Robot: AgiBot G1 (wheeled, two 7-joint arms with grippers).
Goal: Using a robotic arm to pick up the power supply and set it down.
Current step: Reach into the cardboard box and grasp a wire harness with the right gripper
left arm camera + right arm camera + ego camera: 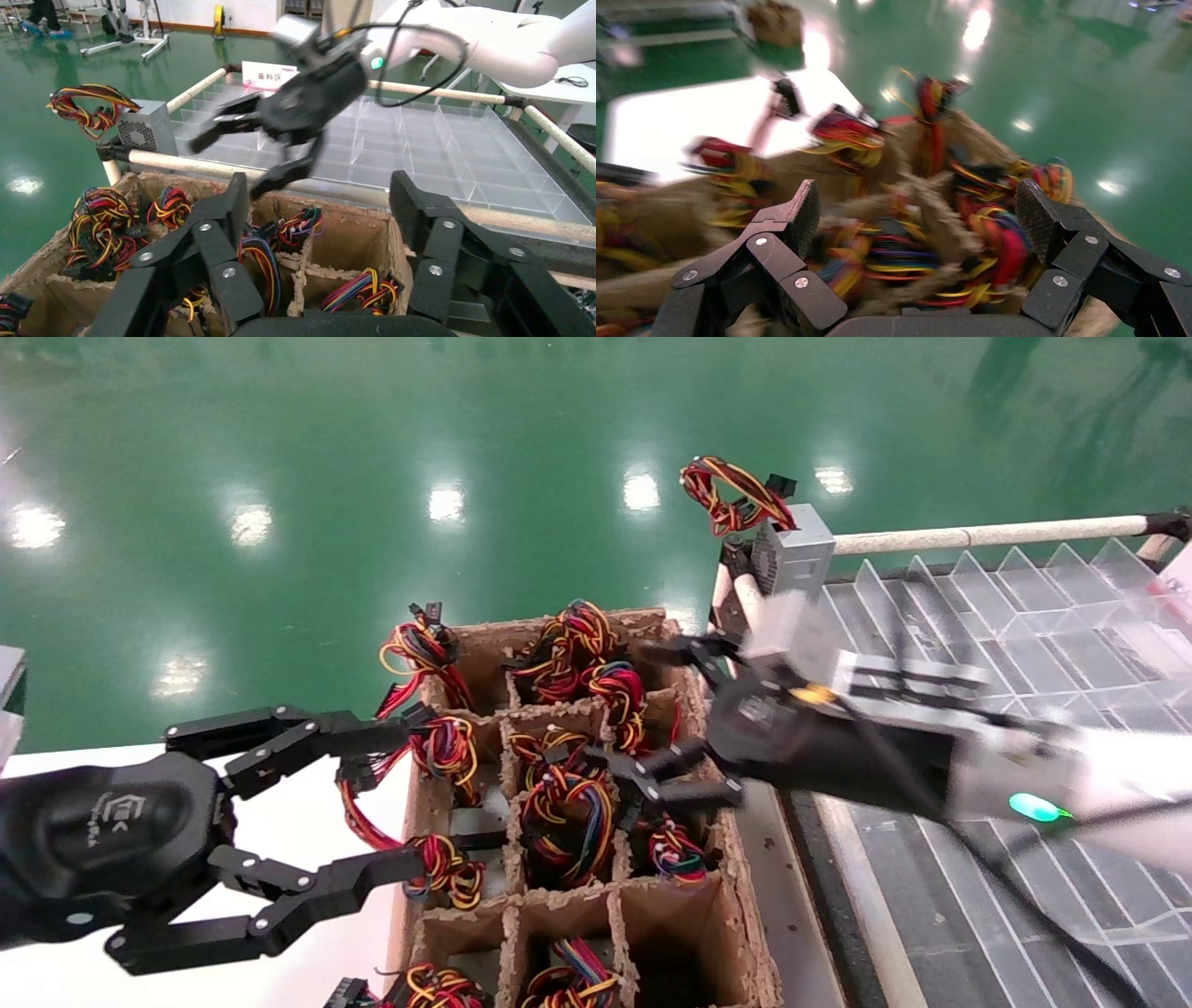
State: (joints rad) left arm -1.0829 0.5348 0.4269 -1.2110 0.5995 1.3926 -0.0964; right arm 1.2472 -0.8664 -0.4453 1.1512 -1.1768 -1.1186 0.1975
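"备料区" on white sign [270, 72] (background)

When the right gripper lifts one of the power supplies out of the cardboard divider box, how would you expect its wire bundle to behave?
The wire bundles look floppy, so one would probably dangle and sway when lifted. They spill across the cardboard divider box, so strands may snag on neighbours or partitions. The right gripper, open above the cells, might close on wires instead of the rigid casing, giving a loose hold.

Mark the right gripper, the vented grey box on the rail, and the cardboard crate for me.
right gripper [675, 724], head view, gap between its open fingertips.
vented grey box [793, 556], head view, perforated side.
cardboard crate [740, 896], head view, right outer wall.
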